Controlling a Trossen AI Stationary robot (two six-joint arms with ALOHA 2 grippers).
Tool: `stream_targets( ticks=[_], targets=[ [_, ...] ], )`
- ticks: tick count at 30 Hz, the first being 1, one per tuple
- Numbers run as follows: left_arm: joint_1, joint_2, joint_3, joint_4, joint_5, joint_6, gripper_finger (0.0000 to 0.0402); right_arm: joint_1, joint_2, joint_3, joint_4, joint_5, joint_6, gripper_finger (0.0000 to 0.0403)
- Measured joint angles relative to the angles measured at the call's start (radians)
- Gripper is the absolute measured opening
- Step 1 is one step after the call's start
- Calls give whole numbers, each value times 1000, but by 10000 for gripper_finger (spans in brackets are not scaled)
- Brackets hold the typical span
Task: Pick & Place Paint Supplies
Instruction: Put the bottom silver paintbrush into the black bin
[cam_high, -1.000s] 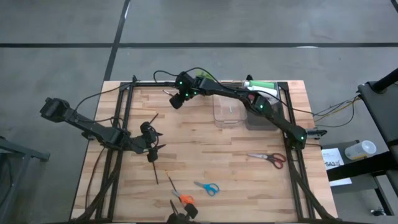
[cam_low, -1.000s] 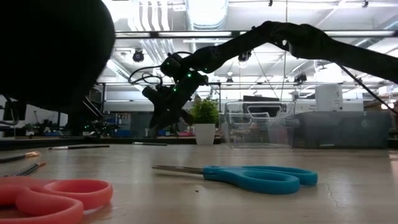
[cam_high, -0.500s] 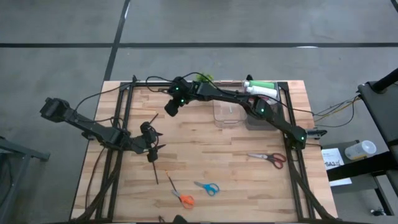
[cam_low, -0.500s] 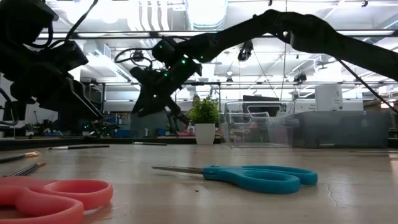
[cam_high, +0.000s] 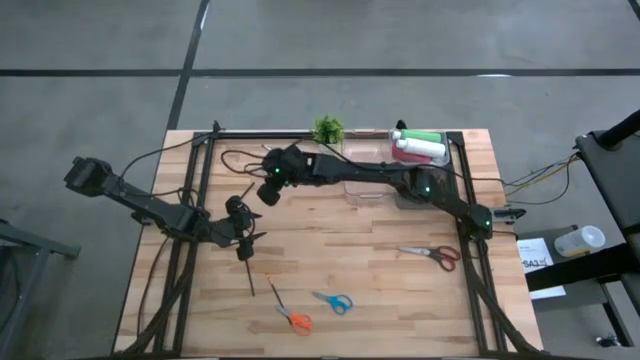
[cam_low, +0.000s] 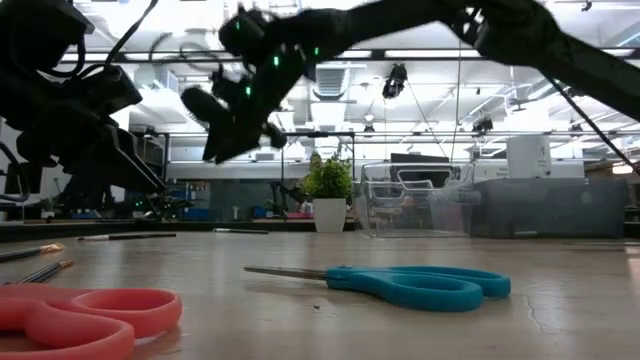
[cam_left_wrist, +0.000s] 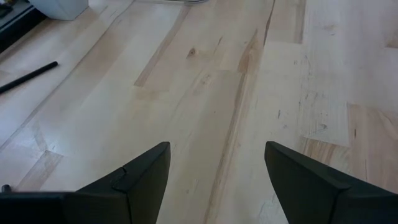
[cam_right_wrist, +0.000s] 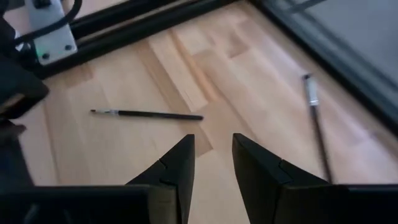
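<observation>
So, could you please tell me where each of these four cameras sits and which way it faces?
High view: above, looking straight down on the table; both arms show.
Low view: at tabletop height, looking level past the blue scissors; the arms come in from above.
Left wrist view: on the left arm, facing bare wood; left gripper open.
Right wrist view: on the right arm, facing a paintbrush; right gripper empty.
Shared: high and low both show the blue scissors.

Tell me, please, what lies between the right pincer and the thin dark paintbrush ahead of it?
Only bare wooden tabletop separates the right pincer from the thin dark paintbrush, as the right wrist view shows.
</observation>
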Motion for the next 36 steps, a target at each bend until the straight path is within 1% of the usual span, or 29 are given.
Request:
stream_targets(
  ticks=[4, 7, 9, 12, 15, 17, 23, 27, 29, 32, 36],
  targets=[
    [0, 0, 0, 0, 0, 0, 266, 56, -38, -13, -70, 149, 7, 104],
    [0, 0, 0, 0, 0, 0, 266, 95, -68, -50, -56, 219, 4, 104],
    [0, 0, 0, 0, 0, 0, 266, 117, -100, -100, 5, 255, -1, 104],
    [0, 0, 0, 0, 0, 0, 266, 142, -182, -223, 99, 302, -1, 104],
    [0, 0, 0, 0, 0, 0, 266, 160, -297, -415, 223, 324, 2, 104],
    [0, 0, 0, -4, 0, 0, 266, 173, -388, -574, 335, 327, 3, 104],
    [0, 0, 0, -1, 0, 0, 266, 226, -656, -1068, 769, 328, -12, 104],
    [0, 0, 0, -3, 0, 0, 266, 259, -825, -1360, 985, 328, -54, 104],
    [0, 0, 0, -5, 0, 0, 266, 274, -906, -1482, 1053, 327, -74, 104],
    [0, 0, 0, -6, 0, 0, 266, 299, -1032, -1635, 1101, 316, -82, 104],
    [0, 0, 0, -8, 0, 0, 266, 313, -1187, -1785, 1130, 236, -88, 104]
  ],
)
